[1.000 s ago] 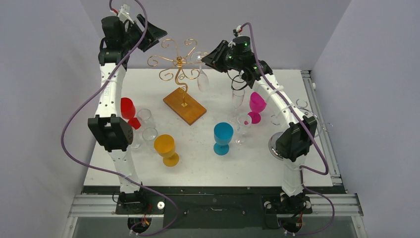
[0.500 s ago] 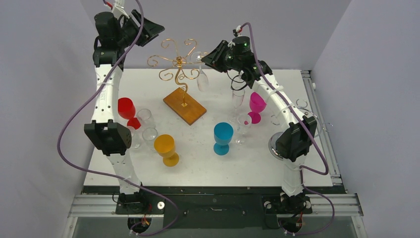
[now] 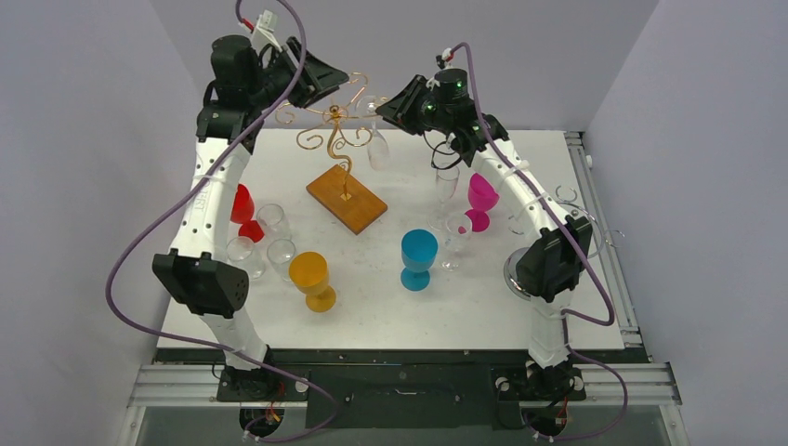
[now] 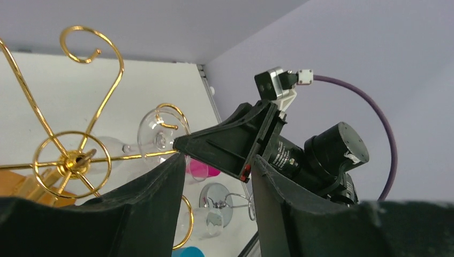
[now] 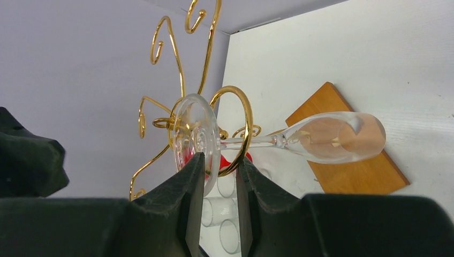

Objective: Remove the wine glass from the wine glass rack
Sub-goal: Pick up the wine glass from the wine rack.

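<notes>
The gold wine glass rack [image 3: 336, 121] stands on its brown wooden base [image 3: 347, 198] at the back middle of the table. A clear wine glass [image 3: 378, 149] hangs upside down from the rack's right arm. My right gripper [image 3: 395, 104] is at that arm. In the right wrist view its fingers [image 5: 196, 171] are shut on the glass's round foot [image 5: 195, 134], next to the gold loop [image 5: 241, 123]; the bowl [image 5: 332, 136] points away. My left gripper [image 3: 321, 79] hovers by the rack's top left curls, open, with nothing between its fingers [image 4: 166, 182].
Red [image 3: 243, 209], orange [image 3: 311, 279], blue [image 3: 418, 258] and magenta [image 3: 481, 198] goblets stand around the rack. Clear glasses [image 3: 269, 237] cluster at the left, a flute [image 3: 447, 186] at the right. A chrome stand [image 3: 517, 271] sits behind my right arm.
My left arm has swung right, up to the rack's top, and its jaws have narrowed. The right gripper and the glass have stayed put.
</notes>
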You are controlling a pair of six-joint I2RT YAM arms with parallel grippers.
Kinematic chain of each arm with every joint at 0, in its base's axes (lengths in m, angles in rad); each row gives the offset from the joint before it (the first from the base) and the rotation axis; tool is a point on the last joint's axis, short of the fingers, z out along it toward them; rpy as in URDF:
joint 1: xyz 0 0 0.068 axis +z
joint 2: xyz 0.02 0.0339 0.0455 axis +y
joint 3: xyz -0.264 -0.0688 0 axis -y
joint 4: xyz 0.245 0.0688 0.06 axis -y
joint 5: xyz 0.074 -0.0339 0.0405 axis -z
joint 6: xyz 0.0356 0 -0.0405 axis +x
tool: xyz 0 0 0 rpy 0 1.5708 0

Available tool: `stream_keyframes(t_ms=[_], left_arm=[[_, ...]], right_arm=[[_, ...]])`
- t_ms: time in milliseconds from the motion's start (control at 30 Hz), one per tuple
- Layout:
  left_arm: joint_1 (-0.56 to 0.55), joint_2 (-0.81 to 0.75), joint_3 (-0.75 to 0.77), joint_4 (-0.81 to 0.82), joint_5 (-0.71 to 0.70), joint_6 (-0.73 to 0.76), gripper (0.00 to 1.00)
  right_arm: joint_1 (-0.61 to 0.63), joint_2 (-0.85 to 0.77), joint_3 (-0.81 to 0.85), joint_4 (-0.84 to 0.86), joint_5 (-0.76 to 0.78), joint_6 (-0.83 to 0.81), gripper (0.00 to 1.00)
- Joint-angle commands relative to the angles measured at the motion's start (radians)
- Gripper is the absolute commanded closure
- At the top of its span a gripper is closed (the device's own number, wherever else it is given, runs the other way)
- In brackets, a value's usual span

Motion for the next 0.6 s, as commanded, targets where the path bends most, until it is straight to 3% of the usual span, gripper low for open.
stream_keyframes(t_ms=[0, 567], left_arm=[[-0.045, -0.047, -0.055, -0.065, -0.077, 0.007, 0.55], [-0.117, -0.002, -0.116, -0.103, -0.178, 0.023, 0.58]], right_arm=[[-0.002, -0.003, -0.030, -0.005, 0.032, -0.038, 1.00], [-0.009, -0.009, -0.060, 0.028, 0.020, -0.027, 1.00]])
